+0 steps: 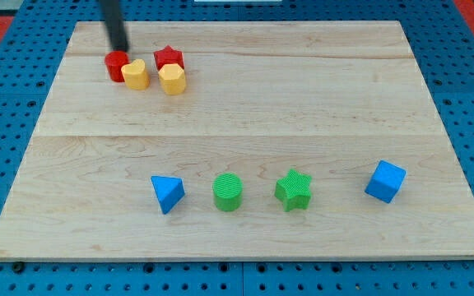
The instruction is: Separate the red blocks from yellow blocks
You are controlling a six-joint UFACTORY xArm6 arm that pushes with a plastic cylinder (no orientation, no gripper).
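Your task barely begun: reds and yellows sit in one cluster near board's point(245, 238) top-left corner. Landmark: red cylinder point(116, 66). Yellow heart point(136, 74) touches its right side; yellow hexagon point(172, 79) further right; red star point(169, 57) just above hexagon, touching. My tip point(120, 49) sits at cylinder's top edge, seemingly in contact. No claw on this rig, only bare rod, nothing gripped. All four blocks compact, no clear long axis; heart's facing not readable. You have both pairs left to split.

Dark rod upright at the view's top left, my tip point(120, 49) lowermost.
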